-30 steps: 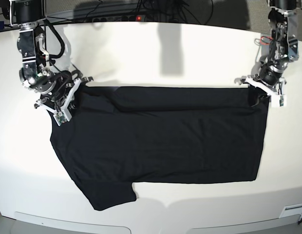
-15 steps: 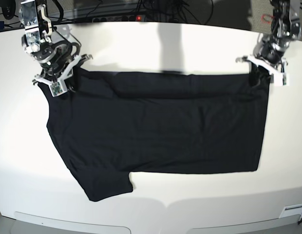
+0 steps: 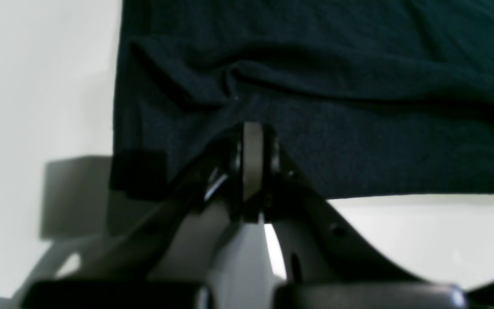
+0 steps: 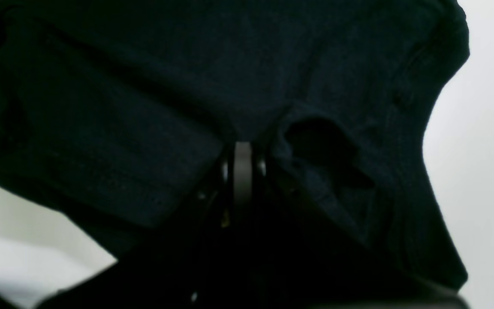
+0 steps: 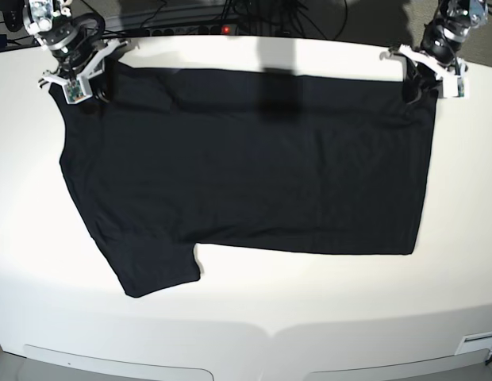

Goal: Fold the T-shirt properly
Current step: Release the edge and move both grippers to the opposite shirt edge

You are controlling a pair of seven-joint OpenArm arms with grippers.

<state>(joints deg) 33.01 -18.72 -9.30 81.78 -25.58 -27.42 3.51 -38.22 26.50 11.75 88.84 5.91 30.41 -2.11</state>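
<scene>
The black T-shirt [image 5: 254, 159] is stretched out plain side up over the white table [image 5: 309, 317], with one sleeve [image 5: 155, 270] pointing to the front left. At the far right corner, my left gripper [image 5: 421, 78] is shut on the shirt's edge. In the left wrist view the left gripper [image 3: 252, 128] pinches bunched cloth [image 3: 315, 86]. My right gripper [image 5: 94, 78] is shut on the far left corner. The right wrist view shows the right gripper [image 4: 242, 148] buried in dark folds [image 4: 144, 86]. No print shows.
Cables and a power strip with a red light [image 5: 227, 30] run along the table's far edge. The table's curved front edge [image 5: 270, 349] lies below the shirt. A shadow [image 5: 278, 71] falls across the shirt's far edge.
Both grippers have pulled back toward the table's far edge, still shut on the shirt. The whole shirt has slid away from the front and is now spread longer and flatter.
</scene>
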